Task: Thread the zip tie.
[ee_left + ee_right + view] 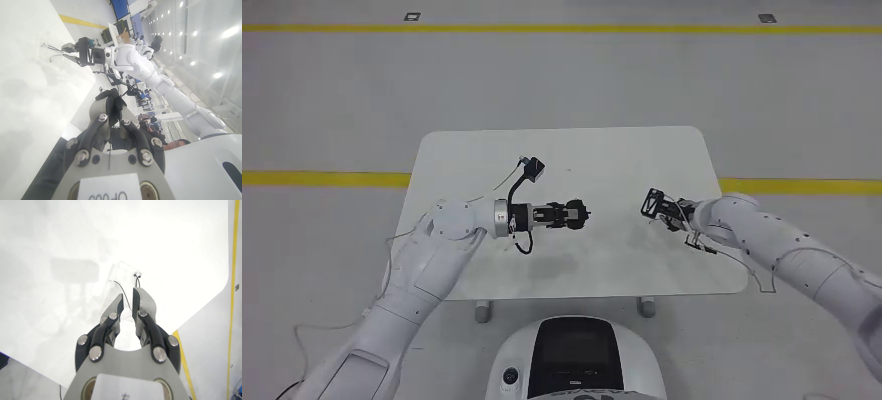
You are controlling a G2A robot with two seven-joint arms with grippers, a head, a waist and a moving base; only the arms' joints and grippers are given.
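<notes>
Matt counter [622, 160], dull metal right hand [128, 294], black plastic zip tie [125, 300]
The counter is seen as smooth, matt white. The right hand is made of dull grey metal with shiny rivets [159, 353] and ribbed black pads [134, 302]; the zip tie looks like thin, smooth black plastic.

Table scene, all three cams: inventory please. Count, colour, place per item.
table: 1, white, under both arms.
clear holder: 1, transparent, on the table ahead of the right pincer.
black strands: at least 2, thin, at the clear holder, running toward the right pincer; likely zip ties.
zip tie: 1, black, thin strip clamped in the left pincer.
floor lines: 2, yellow, on the grey floor.
left pincer: 1, grey with black pads, shut, over mid-table.
right pincer: 1, same colours, nearly shut, facing the left one.
</notes>
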